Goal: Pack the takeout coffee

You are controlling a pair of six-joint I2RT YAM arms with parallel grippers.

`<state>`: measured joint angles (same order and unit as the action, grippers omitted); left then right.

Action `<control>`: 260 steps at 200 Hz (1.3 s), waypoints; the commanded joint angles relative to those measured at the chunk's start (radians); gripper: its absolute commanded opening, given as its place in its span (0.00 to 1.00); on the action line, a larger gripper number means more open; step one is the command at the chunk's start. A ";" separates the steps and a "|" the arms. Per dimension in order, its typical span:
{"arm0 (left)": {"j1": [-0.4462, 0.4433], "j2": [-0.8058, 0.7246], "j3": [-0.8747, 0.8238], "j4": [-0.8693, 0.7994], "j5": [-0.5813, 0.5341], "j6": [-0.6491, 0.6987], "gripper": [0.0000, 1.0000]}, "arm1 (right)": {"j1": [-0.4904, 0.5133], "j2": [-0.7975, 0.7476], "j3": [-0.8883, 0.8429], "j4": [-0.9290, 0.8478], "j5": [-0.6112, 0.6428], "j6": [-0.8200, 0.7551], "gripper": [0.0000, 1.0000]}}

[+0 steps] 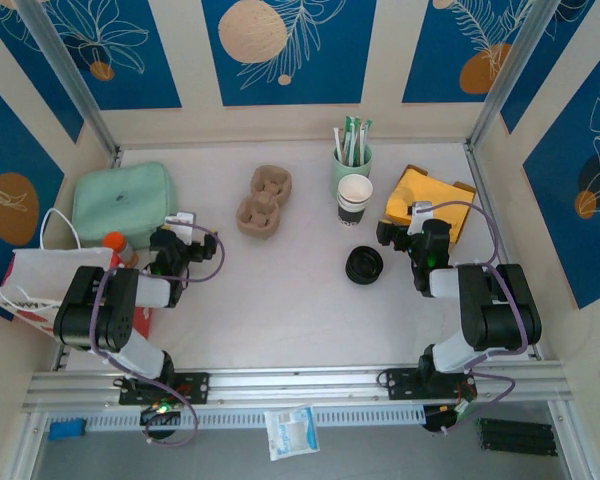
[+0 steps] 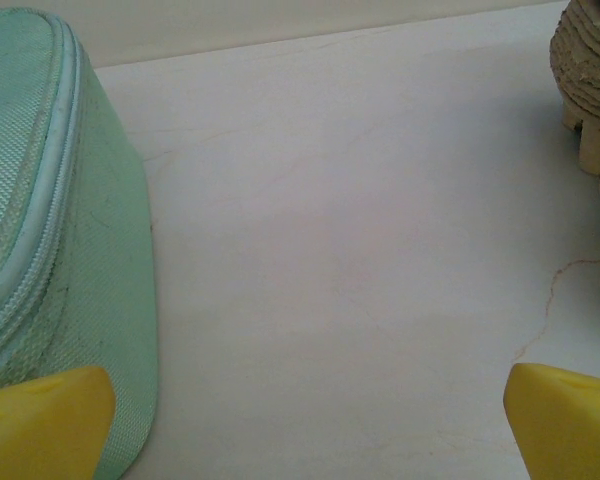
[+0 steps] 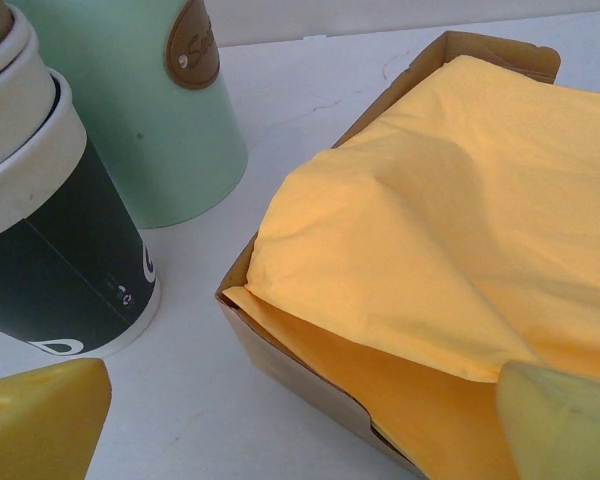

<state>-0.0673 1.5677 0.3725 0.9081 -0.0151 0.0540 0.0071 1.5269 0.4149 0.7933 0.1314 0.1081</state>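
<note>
You have the coffee cup [image 1: 355,198] upright on the pale, smooth table [image 1: 300,290], white paper above a dark band. In your right wrist camera the cup [image 3: 50,250] is cut off at the left edge and shows two stacked rims.

Just behind it stands a matte green cup [image 1: 351,160] of sticks, with a brown oval label in the close view [image 3: 140,100]. To its right lies an open cardboard box [image 1: 430,205] lined with creased yellow paper [image 3: 450,230]. Nearer the arm bases than the cup is a round black ribbed lid [image 1: 364,265].

Your right hand [image 1: 405,228] sits to the cup's near right. Its yellow fingers are spread wide [image 3: 300,420] and grip nothing.

Left of the cup is a rough pulp carrier [image 1: 264,200], seen only in part by the left wrist camera [image 2: 590,80]. Farther left lie a woven green zip pouch [image 1: 125,203] [image 2: 50,200] and a white paper bag [image 1: 40,280].

Your left hand [image 1: 185,235], well left of the cup, is spread over bare table [image 2: 305,425].
</note>
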 commanded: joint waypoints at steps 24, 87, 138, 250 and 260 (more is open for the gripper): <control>0.010 0.001 0.020 0.000 0.006 -0.007 0.99 | 0.000 -0.002 0.000 0.019 0.011 0.006 0.99; -0.002 -0.160 0.076 -0.226 0.009 0.009 0.99 | 0.025 -0.226 0.159 -0.447 0.099 0.054 0.99; -0.001 -0.371 0.213 -0.548 0.013 -0.093 0.99 | 0.010 -0.516 0.259 -0.880 0.256 0.524 0.99; -0.347 -0.585 0.519 -1.276 0.102 -0.365 0.99 | 0.257 -0.178 1.032 -1.639 -0.128 0.242 0.81; -0.381 -0.596 0.504 -1.298 0.087 -0.388 0.99 | 0.306 -0.112 1.102 -1.694 -0.064 0.221 0.80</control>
<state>-0.3805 1.0023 0.8783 -0.2153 0.1028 -0.2516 0.2237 1.2984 1.3975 -0.6201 0.0044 0.4374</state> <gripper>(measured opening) 0.994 0.812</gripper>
